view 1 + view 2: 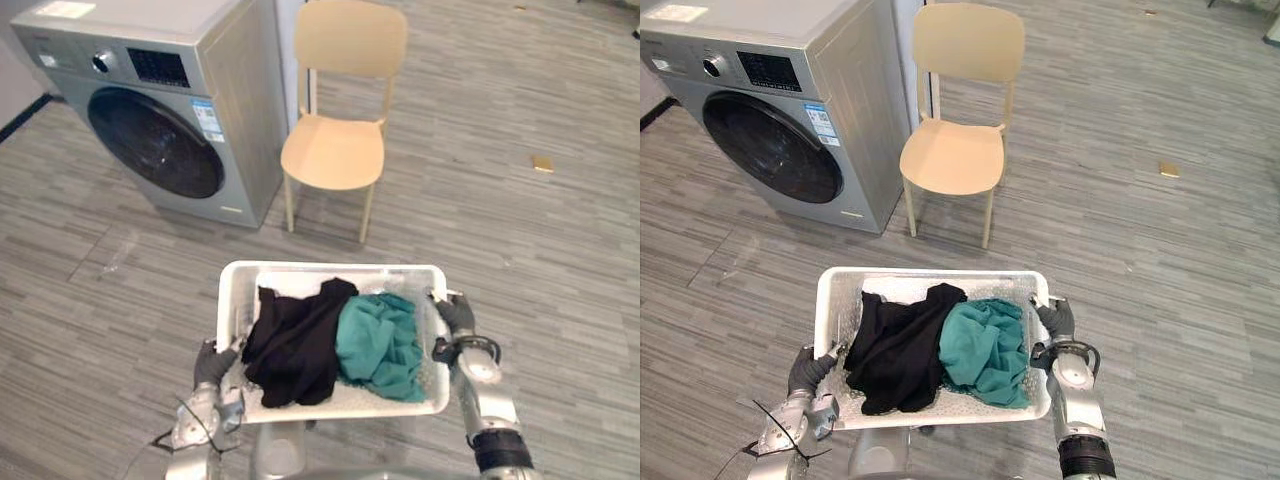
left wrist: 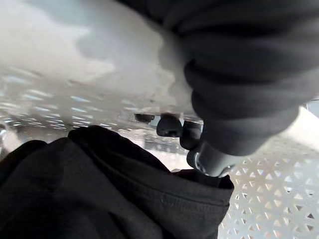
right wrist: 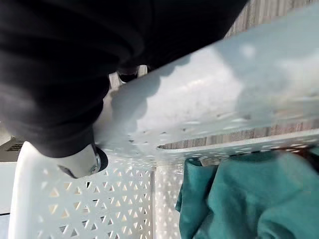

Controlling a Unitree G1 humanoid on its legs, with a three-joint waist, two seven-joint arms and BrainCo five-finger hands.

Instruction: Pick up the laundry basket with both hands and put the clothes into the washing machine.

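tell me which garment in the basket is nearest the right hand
The teal garment, lying beside the right hand; the black garment sits by the left hand.

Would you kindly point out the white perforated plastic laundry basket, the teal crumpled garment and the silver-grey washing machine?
White perforated plastic laundry basket (image 1: 330, 268), left eye view, far rim.
Teal crumpled garment (image 1: 380, 345), left eye view, cloth's middle.
Silver-grey washing machine (image 1: 155, 142), left eye view, round door glass.

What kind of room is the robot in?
Probably a laundry corner of a home or a test room: there is a front-loading washing machine, a white laundry basket holding black and teal clothes, and a plain chair on a wood-look floor.
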